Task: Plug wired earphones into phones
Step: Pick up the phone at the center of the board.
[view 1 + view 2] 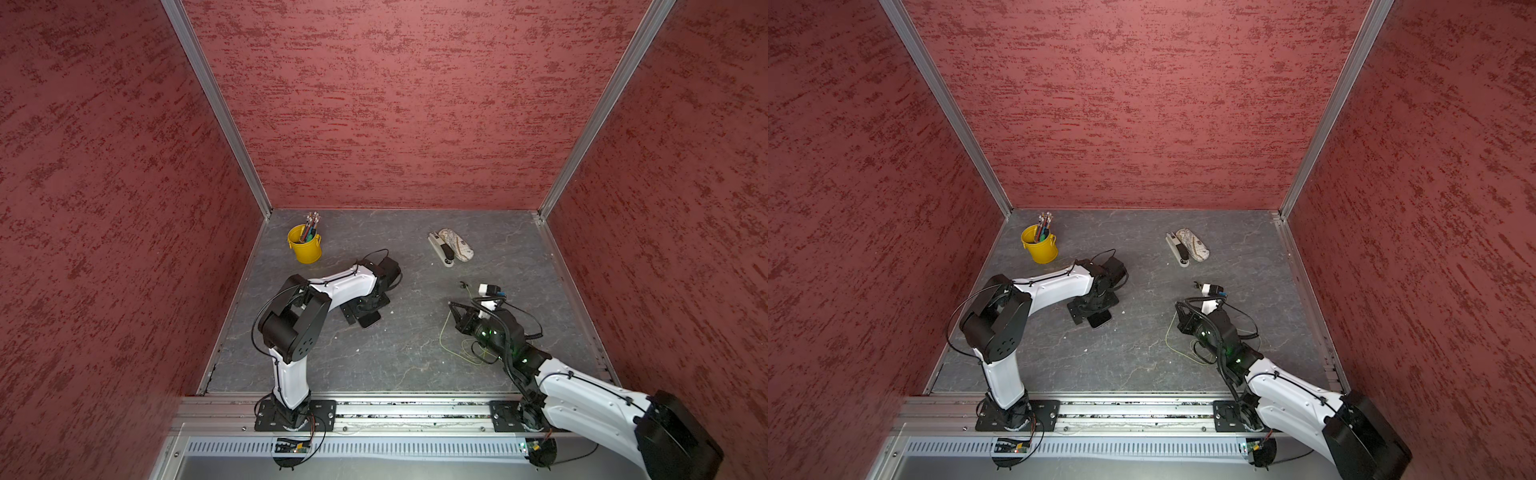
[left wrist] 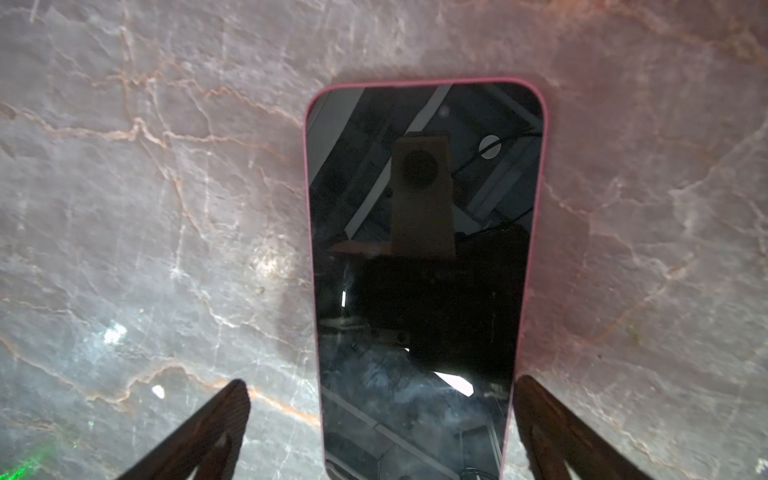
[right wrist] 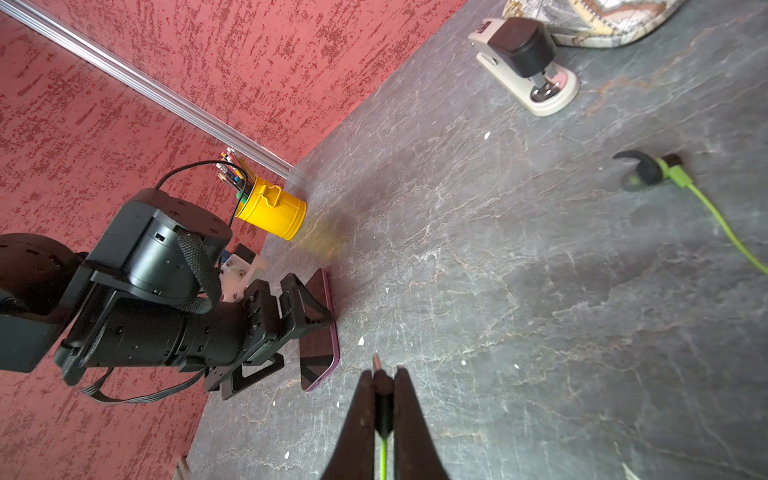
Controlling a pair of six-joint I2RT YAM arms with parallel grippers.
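In both top views the left arm (image 1: 345, 286) covers most of the phone (image 1: 371, 321); only one short end shows past it. In the left wrist view the picture's edge cuts off the phone's near end and the fingers (image 2: 216, 428) of the left hand (image 2: 382, 384) on either side of it. In the right wrist view the right hand (image 3: 383, 374) hides most of the plug (image 3: 382, 390), and the earphone cable (image 3: 723, 226) leaves the frame away from the phone. The patterned pouch (image 3: 594, 20), well apart from the phone, is cropped.
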